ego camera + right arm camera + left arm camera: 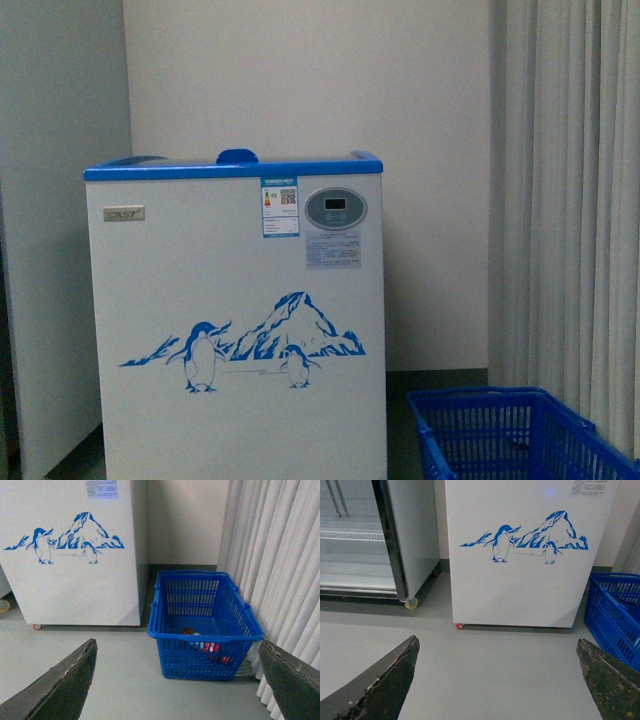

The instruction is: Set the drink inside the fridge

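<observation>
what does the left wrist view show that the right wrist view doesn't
Only the left wrist view: a shelved cabinet beside the fridge. Only the right wrist view: the curtain and the inside of the blue basket, where a red-labelled item, likely the drink, lies. Both: the fridge's penguin picture, the grey floor, part of the basket, plus the open left end effector or open right end effector.

- A blue plastic basket (197, 657) is set on the grey floor (120, 680), just beside a pale pleated curtain (280, 555).
- A glass-door cabinet (415, 530) with wire shelves is stood on castors near a plain wall (300, 70).
</observation>
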`<state>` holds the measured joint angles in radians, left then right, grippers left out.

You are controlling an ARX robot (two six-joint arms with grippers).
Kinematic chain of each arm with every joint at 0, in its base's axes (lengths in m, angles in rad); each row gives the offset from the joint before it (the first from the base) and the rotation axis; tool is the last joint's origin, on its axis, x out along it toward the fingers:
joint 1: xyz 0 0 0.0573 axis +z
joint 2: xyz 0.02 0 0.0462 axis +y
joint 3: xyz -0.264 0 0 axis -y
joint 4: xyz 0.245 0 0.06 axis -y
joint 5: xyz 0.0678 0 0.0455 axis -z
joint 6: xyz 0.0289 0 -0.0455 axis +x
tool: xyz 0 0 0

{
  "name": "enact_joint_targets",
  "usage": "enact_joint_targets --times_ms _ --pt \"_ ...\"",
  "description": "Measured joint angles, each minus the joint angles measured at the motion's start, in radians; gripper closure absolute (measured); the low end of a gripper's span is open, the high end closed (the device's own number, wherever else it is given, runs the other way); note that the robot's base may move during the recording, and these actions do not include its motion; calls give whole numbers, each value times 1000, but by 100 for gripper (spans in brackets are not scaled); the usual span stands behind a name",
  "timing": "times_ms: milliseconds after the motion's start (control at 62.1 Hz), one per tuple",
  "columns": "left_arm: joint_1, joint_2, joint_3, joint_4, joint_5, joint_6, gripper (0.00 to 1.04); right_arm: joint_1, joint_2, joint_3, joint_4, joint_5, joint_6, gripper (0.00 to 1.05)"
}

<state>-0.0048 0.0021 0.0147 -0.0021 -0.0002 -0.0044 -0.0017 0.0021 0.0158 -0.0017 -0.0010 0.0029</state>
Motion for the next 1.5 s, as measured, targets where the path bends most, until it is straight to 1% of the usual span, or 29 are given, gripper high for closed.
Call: enact_joint_targets --times_ms 1497 --pt "0 0 0 0 0 0 8 0 0 0 0 0 0 7"
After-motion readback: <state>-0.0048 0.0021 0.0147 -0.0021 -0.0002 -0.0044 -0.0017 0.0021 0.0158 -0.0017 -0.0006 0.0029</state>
